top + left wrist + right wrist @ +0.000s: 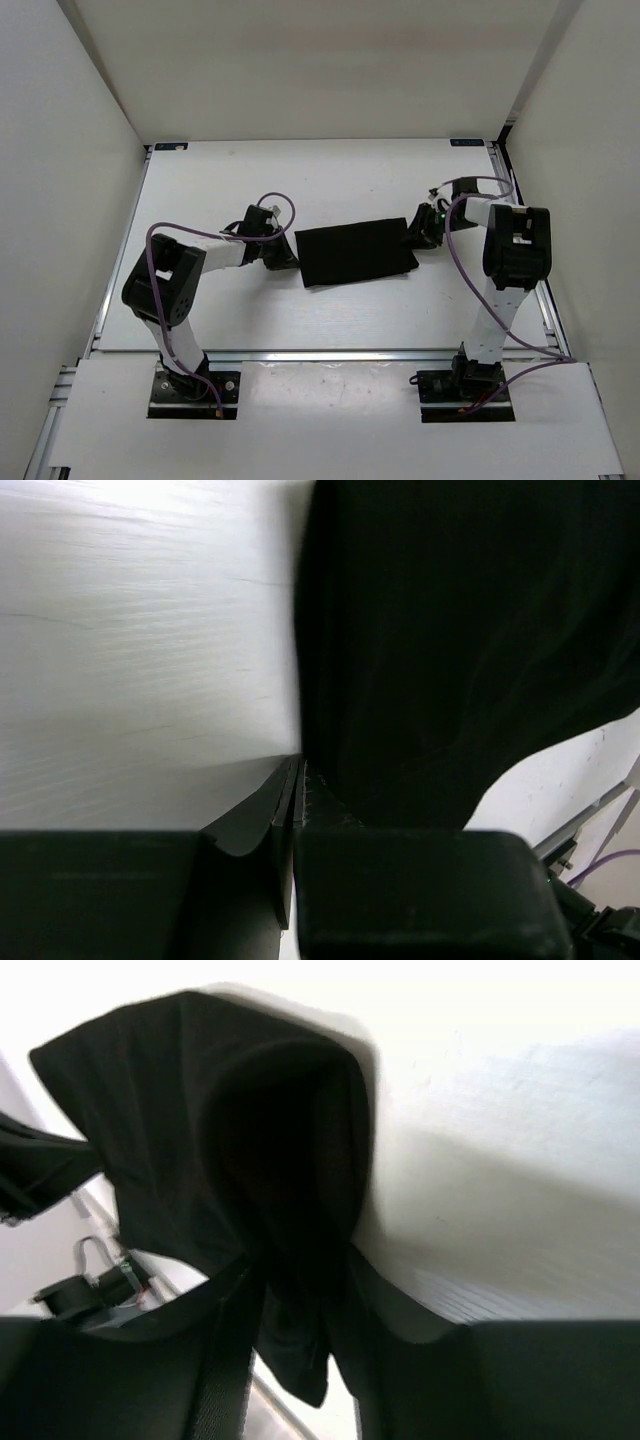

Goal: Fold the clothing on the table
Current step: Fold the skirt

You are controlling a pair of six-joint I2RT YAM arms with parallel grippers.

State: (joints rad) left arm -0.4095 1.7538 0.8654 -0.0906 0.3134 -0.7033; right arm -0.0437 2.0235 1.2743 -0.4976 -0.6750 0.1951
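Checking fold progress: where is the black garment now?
In the top view, the clothing lies on the table between the left gripper and right gripper.

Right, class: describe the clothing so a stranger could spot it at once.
Start at the white table. At its middle, between the left pincer and right pincer, lies the clothing: a black rectangle of limp fabric, unlike the rigid pincers at its ends.

- Low in frame, the right gripper (pixel 298 1275) has its fingers (pixel 222 1360) apart, flanking a bunched fold of the clothing (pixel 190 1110).
- The clothing humps up beyond them, black and limp.
- Right of the clothing lies the bare white table (pixel 500 1160).
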